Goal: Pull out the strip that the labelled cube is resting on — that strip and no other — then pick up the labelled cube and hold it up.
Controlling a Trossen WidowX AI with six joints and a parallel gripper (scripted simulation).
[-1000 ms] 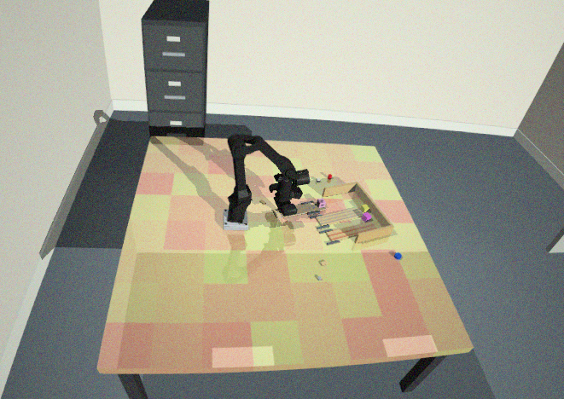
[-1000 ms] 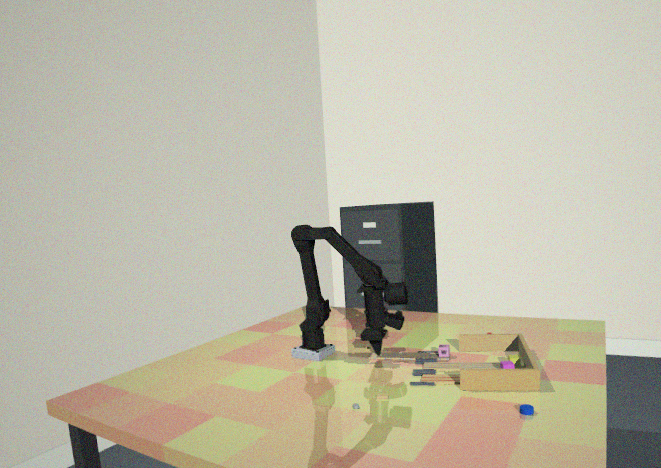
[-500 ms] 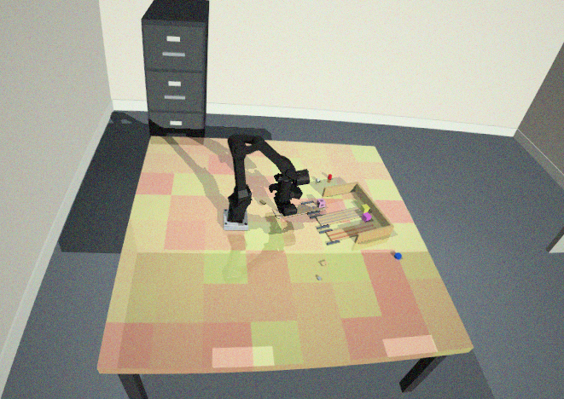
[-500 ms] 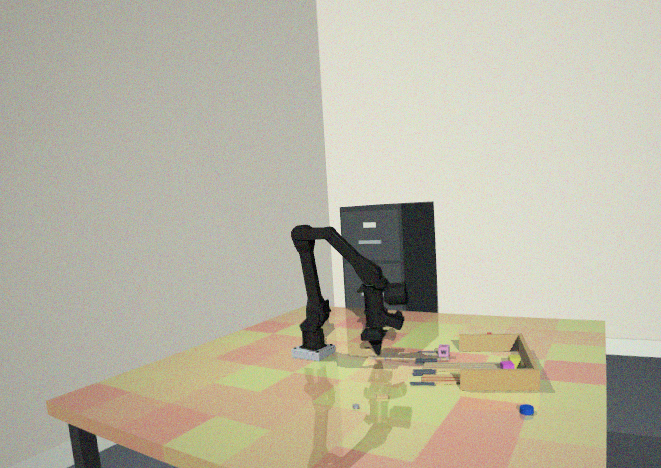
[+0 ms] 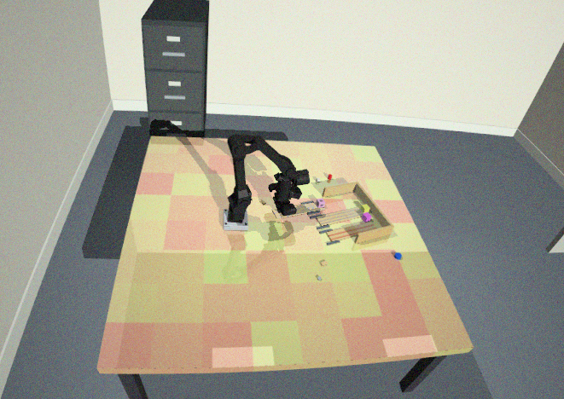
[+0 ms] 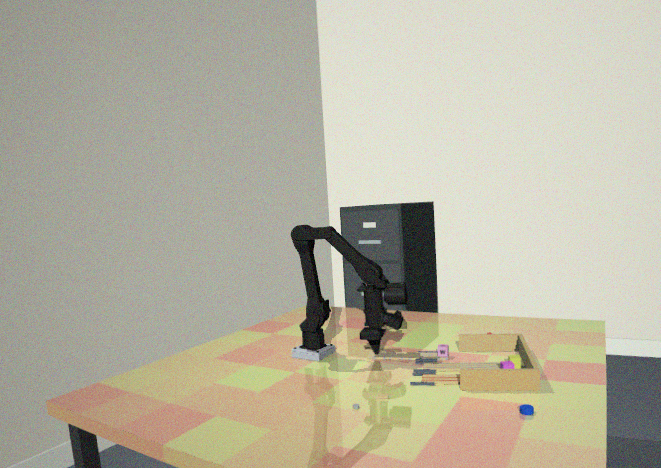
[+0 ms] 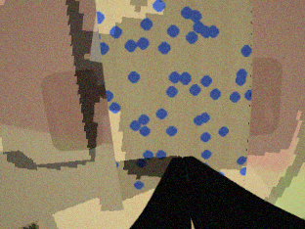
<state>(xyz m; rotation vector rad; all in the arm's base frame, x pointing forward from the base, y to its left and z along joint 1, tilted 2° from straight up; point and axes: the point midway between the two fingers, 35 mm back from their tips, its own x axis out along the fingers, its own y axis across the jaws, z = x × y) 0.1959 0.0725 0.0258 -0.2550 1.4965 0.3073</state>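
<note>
My gripper (image 5: 286, 211) (image 6: 375, 348) (image 7: 182, 167) is shut, pointing straight down, with its tips on a tan strip with blue dots (image 7: 186, 73) (image 5: 303, 206) (image 6: 402, 351). I cannot see the strip held between the fingers. A lilac cube with a dark label (image 5: 321, 203) (image 6: 442, 351) rests on this strip, outside the open side of the wooden tray (image 5: 376, 234) (image 6: 499, 380), to the right of my gripper. Three more strips (image 5: 339, 216) (image 5: 344, 231) reach into the tray. A magenta cube (image 5: 366, 216) (image 6: 506, 364) and a yellow cube (image 5: 365, 207) (image 6: 515, 359) sit inside it.
A blue cap (image 5: 398, 255) (image 6: 526, 409) lies in front of the tray. A small tan block (image 5: 323, 263) and a grey bit (image 5: 318, 277) (image 6: 355, 406) lie mid-table. A red piece (image 5: 329, 176) stands behind the tray. A dark filing cabinet (image 5: 175, 66) (image 6: 386, 253) stands behind the table.
</note>
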